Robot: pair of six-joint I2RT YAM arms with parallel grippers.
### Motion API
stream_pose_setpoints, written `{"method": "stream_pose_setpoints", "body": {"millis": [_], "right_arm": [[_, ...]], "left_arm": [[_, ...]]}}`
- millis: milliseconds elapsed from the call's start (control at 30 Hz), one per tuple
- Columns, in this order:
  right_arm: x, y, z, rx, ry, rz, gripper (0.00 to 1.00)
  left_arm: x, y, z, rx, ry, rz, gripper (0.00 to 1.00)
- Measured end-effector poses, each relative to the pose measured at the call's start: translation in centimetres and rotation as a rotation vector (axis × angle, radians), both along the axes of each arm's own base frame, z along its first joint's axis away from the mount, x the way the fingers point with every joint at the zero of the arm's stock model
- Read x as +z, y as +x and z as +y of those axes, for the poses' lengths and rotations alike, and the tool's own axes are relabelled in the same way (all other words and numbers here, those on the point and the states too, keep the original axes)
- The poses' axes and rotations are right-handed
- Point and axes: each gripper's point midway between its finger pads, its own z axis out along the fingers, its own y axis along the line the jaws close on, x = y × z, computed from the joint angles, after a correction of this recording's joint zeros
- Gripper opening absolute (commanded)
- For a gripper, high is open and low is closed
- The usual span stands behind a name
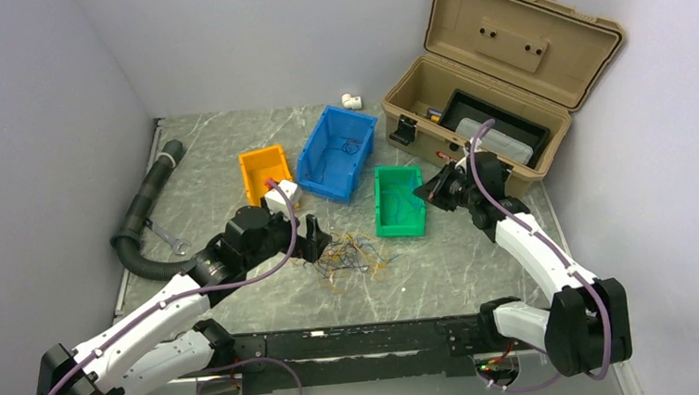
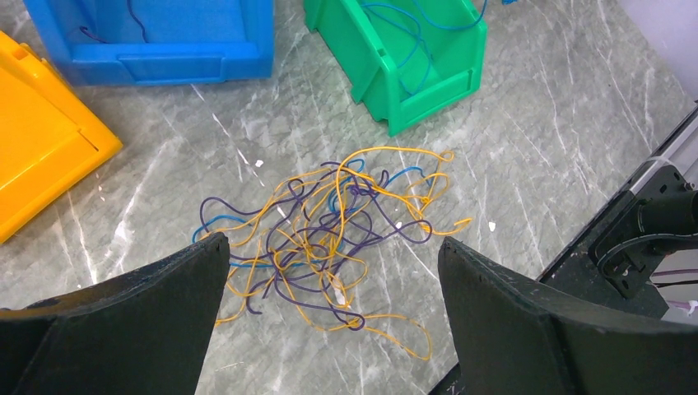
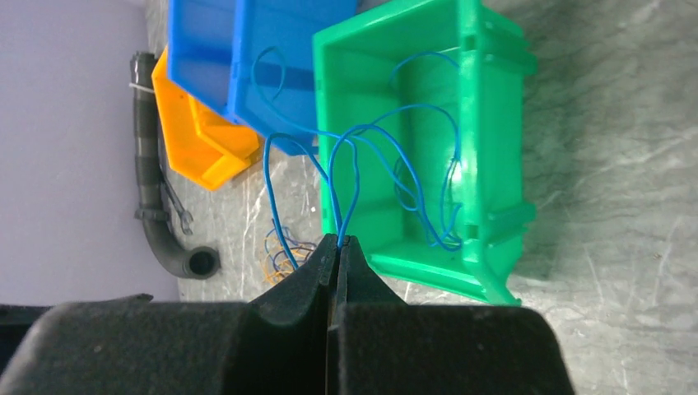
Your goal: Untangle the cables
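A tangle of thin yellow-orange, purple and blue cables (image 1: 350, 253) lies on the marble table in front of the bins; it also shows in the left wrist view (image 2: 329, 239). My left gripper (image 2: 333, 255) is open, its fingers apart above the left end of the tangle, holding nothing; it shows in the top view (image 1: 316, 240). My right gripper (image 3: 338, 240) is shut on a blue cable (image 3: 350, 164) held above the green bin (image 3: 494, 148), which holds more blue cables. It shows in the top view (image 1: 431, 194) beside the green bin (image 1: 400, 203).
A blue bin (image 1: 338, 152) with a few dark wires and an orange bin (image 1: 265, 174) stand behind the tangle. An open tan toolbox (image 1: 496, 85) is at the back right. A black corrugated hose (image 1: 142, 212) and a wrench (image 1: 170, 240) lie at the left.
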Motion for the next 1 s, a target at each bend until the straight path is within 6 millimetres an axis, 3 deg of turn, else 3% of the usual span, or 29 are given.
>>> {"method": "stream_pose_setpoints", "body": {"millis": [267, 567, 833, 1000], "right_arm": [[-1.5, -0.1, -2.6, -0.082, 0.032, 0.038, 0.00], [-3.0, -0.8, -2.9, -0.062, -0.007, 0.054, 0.00], [-5.5, -1.6, -1.3, -0.004, -0.092, 0.102, 0.00], [-6.3, 0.1, 1.1, 0.039, -0.213, 0.115, 0.00]], "left_arm": [[-0.1, -0.1, 0.1, 0.000, 0.003, 0.004, 0.99], [-0.2, 0.0, 0.0, 0.000, 0.006, 0.007, 0.99], [-1.0, 0.3, -0.5, -0.008, 0.028, 0.036, 0.99], [-1.3, 0.6, -0.8, -0.008, 0.040, 0.049, 0.99]]}}
